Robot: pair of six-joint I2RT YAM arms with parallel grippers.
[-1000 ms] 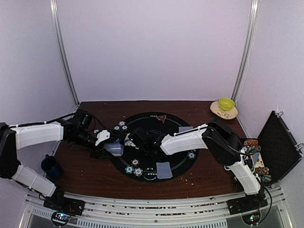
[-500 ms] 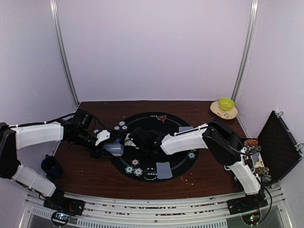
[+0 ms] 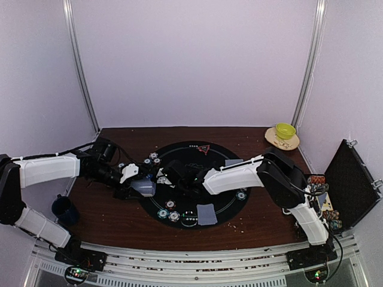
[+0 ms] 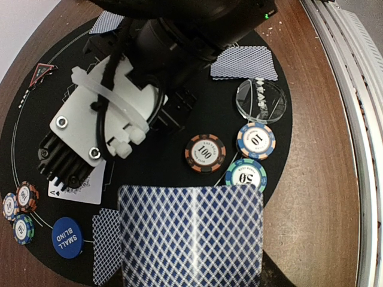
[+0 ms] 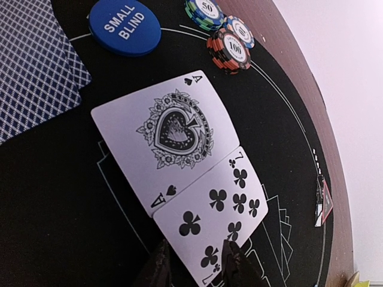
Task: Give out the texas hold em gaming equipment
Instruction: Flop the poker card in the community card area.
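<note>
My left gripper [image 3: 142, 187] is shut on a deck of blue diamond-backed cards [image 4: 191, 236], held above the left edge of the round black mat [image 3: 197, 152]. My right gripper [image 5: 197, 266] is low over the mat, its fingers slightly apart. One fingertip [image 5: 234, 258] rests on the near edge of a face-up seven of clubs [image 5: 218, 218], which lies flat beside a face-up ace of spades [image 5: 164, 134]. A blue small blind button [image 5: 124, 27] and stacked chips [image 5: 227, 49] lie beyond. Chips marked 100 [image 4: 205, 152], 10 [image 4: 256, 141] and 50 [image 4: 246, 175] lie near the deck. A red triangle marker [image 3: 204, 149] sits at the mat's far side.
Face-down cards lie at the mat's near edge [image 3: 207, 213] and right [image 3: 233, 162]. A clear disc [image 4: 261, 100] lies by the chips. A dark blue mug [image 3: 63, 209] stands at the left, a yellow-green bowl [image 3: 285, 130] at the back right, and an open black case [image 3: 350, 182] with chips at the right.
Almost nothing. The right arm has shifted very slightly and the left arm with the deck has stayed still.
</note>
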